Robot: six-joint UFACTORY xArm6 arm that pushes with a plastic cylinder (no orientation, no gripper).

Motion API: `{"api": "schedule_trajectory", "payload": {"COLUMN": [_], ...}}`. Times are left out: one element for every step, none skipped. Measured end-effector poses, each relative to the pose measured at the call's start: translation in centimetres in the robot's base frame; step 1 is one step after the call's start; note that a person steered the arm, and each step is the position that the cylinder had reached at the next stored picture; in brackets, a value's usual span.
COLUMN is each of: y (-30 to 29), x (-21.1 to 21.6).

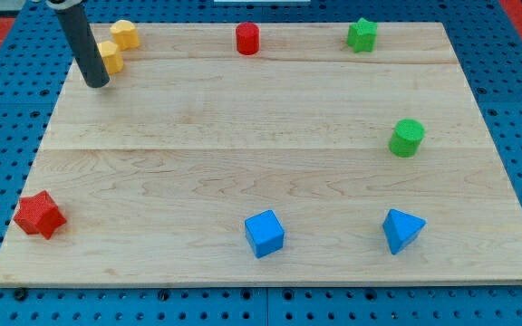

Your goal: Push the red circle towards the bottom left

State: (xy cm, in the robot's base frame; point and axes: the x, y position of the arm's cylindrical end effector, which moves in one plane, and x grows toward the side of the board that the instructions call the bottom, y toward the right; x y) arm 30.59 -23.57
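Red circle [247, 39]: you have just one, a short ribbed cylinder standing upright near the view's top edge of the wooden board [243, 163], a little left of centre. You can count eight blocks: two red, two yellow, two green, two blue. The others are a red star [39, 215], a yellow round piece [124, 33], a second yellow block [111, 56], a green star [362, 34], a green cylinder [407, 138], a blue cube [265, 233] and a blue triangle [401, 229]. My tip [97, 83] rests just beside the second yellow block, well apart from the red circle; you have no claw here.
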Motion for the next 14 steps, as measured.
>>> {"api": "schedule_trajectory", "payload": {"y": [0.2, 2.4, 14.1, 26.1, 26.9, 24.2, 17.3, 11.1, 11.0, 13.2, 16.0, 18.9, 19.8, 19.7], "x": [-2.1, -2.0, -1.9, -3.6, -10.5, -11.2, -7.4, -2.6, -4.4, -5.5, -5.6, -5.5, -1.3, 1.8]}}
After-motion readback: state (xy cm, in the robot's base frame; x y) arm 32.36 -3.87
